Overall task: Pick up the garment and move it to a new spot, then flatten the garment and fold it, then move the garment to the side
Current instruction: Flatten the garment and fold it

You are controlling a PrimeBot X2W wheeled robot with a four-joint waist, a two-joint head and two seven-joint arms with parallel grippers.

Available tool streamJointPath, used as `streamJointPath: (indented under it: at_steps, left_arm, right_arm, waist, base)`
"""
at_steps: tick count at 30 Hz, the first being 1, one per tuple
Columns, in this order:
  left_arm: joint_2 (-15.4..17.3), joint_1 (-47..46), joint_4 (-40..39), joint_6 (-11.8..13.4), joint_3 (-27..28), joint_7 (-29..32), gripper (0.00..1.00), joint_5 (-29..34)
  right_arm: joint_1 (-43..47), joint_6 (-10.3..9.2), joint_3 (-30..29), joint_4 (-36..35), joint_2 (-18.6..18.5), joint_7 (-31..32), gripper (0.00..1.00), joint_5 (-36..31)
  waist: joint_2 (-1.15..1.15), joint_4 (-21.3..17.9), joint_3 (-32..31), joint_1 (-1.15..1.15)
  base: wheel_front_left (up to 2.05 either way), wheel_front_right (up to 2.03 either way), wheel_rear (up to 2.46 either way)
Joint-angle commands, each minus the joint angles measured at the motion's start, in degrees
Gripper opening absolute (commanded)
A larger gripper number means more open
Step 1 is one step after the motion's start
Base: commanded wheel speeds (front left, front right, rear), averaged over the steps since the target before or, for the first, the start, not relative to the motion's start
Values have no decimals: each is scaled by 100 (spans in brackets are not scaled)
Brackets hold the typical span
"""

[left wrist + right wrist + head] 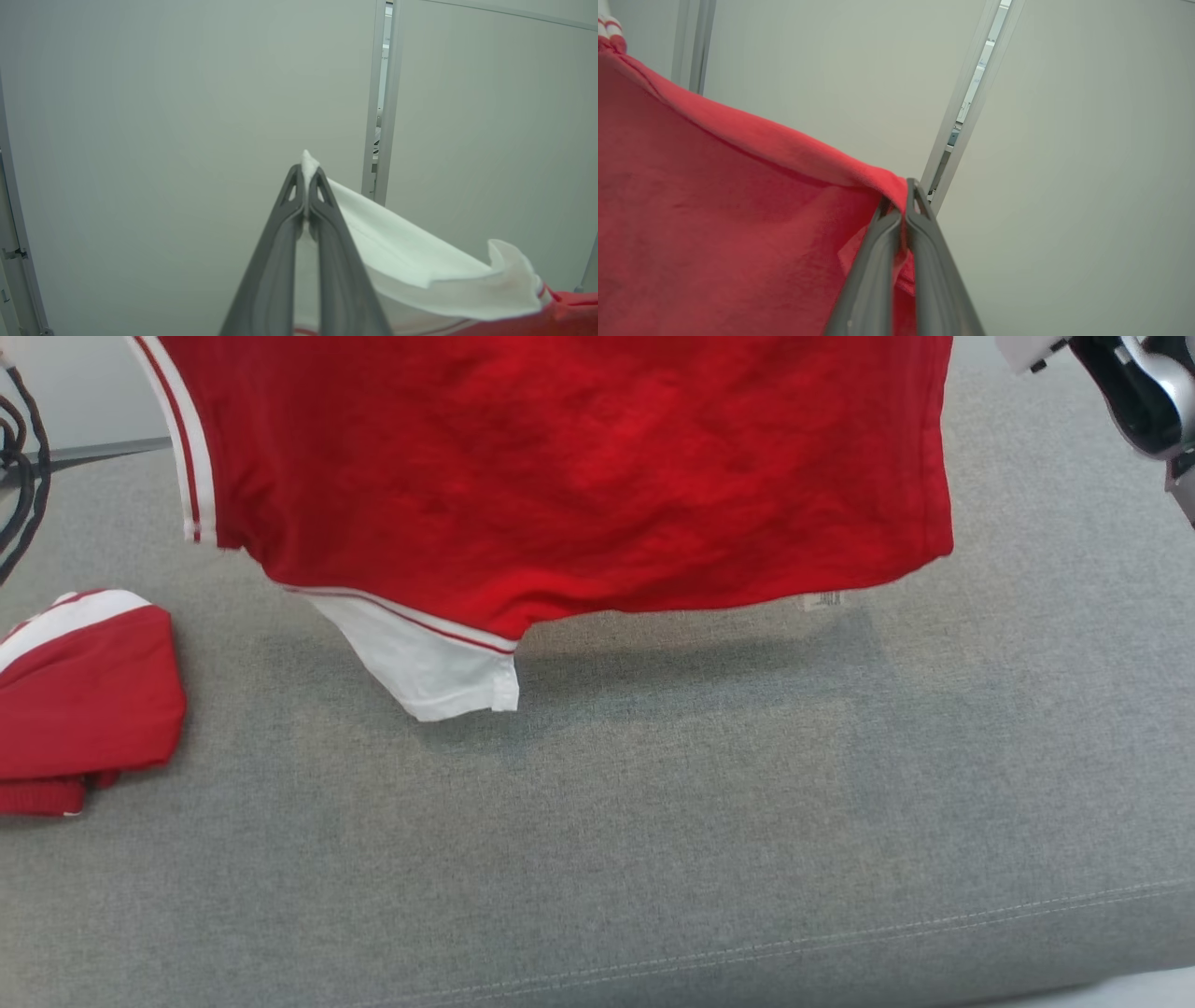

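A red garment (pixel 560 476) with white striped trim hangs in the air above the grey cushion (pixel 653 821), its lower hem and a white sleeve (pixel 429 663) dangling just over the fabric. In the left wrist view my left gripper (pixel 306 175) is shut on a white edge of the garment (pixel 411 261). In the right wrist view my right gripper (pixel 903 198) is shut on a red corner of the garment (pixel 714 210). The garment is stretched between the two grippers. Part of my right arm (pixel 1134 392) shows at the head view's top right.
A second red and white garment (pixel 84 700) lies folded at the cushion's left edge. Black cables (pixel 19 476) hang at the far left. Pale wall panels (pixel 140 140) stand behind. The cushion's stitched front seam (pixel 934 924) runs across the lower right.
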Motion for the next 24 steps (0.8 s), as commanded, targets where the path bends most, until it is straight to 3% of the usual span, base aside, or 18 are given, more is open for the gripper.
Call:
streamJointPath:
  at_steps: [1, 6, 11, 16, 19, 24]
  left_arm:
    - [-65, -179, 207, -61, -40, -93, 0, 66]
    - [-223, -747, 1030, -203, -47, -645, 0, 194]
    - [-348, -1309, 1759, -354, -66, -1316, 0, 327]
    - [-541, -1633, 2216, -549, -96, -1848, 0, 371]
    - [-669, -1795, 2484, -668, -136, -2195, 0, 387]
    - [-994, -1456, 2852, -853, -58, -2420, 0, 195]
  right_arm:
    - [-188, -9, 80, 232, 95, -60, 0, 52]
    - [-805, -10, 74, 1369, 588, -355, 0, 108]
    - [-1454, -10, -168, 2516, 1028, -676, 0, -250]
    - [-1893, -10, -412, 3211, 1237, -756, 0, -668]
    - [-2087, -10, -547, 3420, 1387, -758, 0, -944]
    - [-1803, -10, -641, 3377, 1319, -761, 0, -1308]
  waist:
    - [0, 15, 212, 0]
    - [0, 33, 575, 0]
    - [0, 105, 984, 0]
    - [0, 205, 1395, 0]
    - [0, 266, 1724, 0]
    - [0, 396, 2136, 0]
  base:
    - [0, 0, 0]
    - [0, 0, 0]
    - [0, 0, 0]
    - [0, 0, 0]
    - [0, 0, 0]
    - [0, 0, 0]
